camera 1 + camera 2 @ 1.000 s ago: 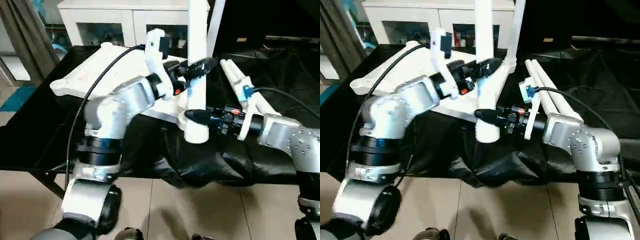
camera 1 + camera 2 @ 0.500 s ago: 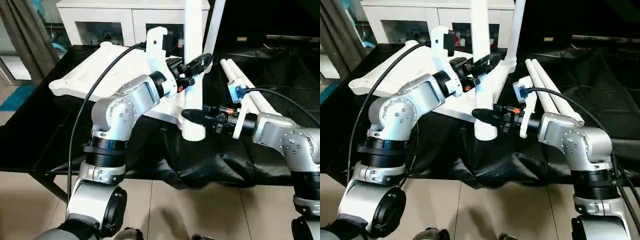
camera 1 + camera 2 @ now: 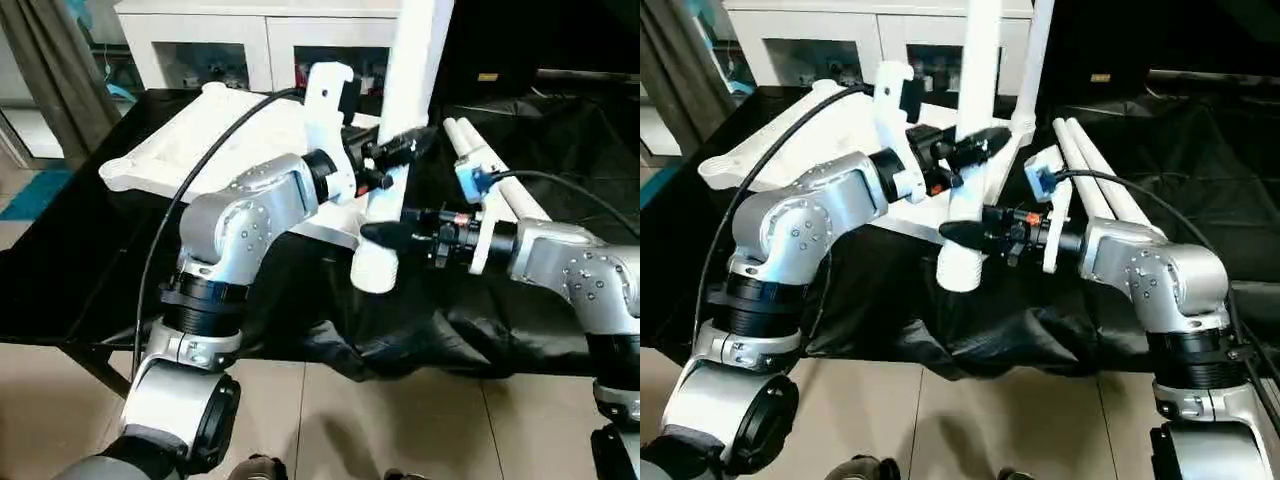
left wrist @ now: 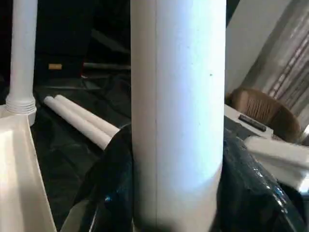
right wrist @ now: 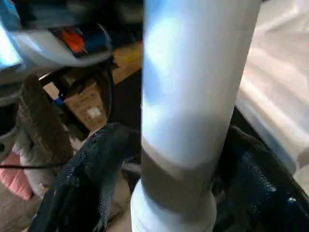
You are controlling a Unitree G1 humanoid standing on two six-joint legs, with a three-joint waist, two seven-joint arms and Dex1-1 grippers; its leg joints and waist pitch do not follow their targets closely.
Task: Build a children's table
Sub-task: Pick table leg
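The children's table top [image 3: 200, 140] lies underside up on the black-covered bench. One leg [image 3: 1037, 50] stands upright in its far corner socket. Two more legs [image 3: 1100, 180] lie side by side on the cloth to the right. A further leg [image 3: 410, 80] hangs slanted in front of the top, with its flared end [image 3: 372, 270] lowest. My left gripper [image 3: 400, 150] is shut on the middle of this leg. In the left wrist view both fingers [image 4: 113, 183] press on the tube. My right gripper [image 3: 385, 235] stands open around the leg's lower part, just above the flare.
A white cabinet with glass doors [image 3: 250, 50] stands behind the bench. Crumpled black cloth [image 3: 540, 300] hangs over the bench's front edge, with tiled floor [image 3: 400, 420] below. A curtain [image 3: 50, 70] hangs at the far left.
The held leg has tipped from upright to a slant, its top leaning right and its flared end swinging toward me. The right gripper's jaws have widened around it.
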